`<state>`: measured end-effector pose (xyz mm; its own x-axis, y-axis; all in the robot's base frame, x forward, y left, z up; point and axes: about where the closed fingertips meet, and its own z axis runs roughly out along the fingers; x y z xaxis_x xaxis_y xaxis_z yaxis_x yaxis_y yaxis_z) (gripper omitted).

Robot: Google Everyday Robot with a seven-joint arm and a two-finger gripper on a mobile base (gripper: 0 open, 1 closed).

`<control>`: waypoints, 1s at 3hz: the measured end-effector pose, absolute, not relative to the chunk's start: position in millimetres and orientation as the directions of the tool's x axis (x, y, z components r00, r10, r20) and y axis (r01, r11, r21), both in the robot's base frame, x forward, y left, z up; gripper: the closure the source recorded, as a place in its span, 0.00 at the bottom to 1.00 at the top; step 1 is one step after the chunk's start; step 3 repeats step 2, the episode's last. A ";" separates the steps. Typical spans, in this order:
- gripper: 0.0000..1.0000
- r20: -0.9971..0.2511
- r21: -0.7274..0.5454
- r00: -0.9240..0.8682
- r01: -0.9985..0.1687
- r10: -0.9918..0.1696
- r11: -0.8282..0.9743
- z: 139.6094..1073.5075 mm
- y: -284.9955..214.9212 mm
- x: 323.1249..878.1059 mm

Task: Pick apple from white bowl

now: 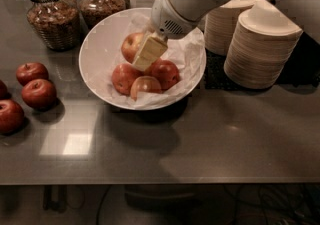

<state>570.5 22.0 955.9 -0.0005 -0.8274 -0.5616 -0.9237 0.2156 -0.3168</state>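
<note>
The white bowl, lined with crumpled white paper, stands at the middle back of the grey counter. My gripper hangs over the bowl's middle, reaching down from the upper right. It is shut on the apple, yellow-gold with a red blush, which sits against its left side, raised above the other fruit. The gripper covers the apple's right side. Two redder apples and a smaller pale apple lie in the bowl below.
Four dark red apples lie on the counter at the left. Two glass jars stand behind the bowl at the left. Stacks of beige paper bowls stand to the right, under my arm.
</note>
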 end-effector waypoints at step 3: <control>1.00 -0.555 -0.422 0.081 -0.885 -0.828 0.196 1015.1 21.0 567.6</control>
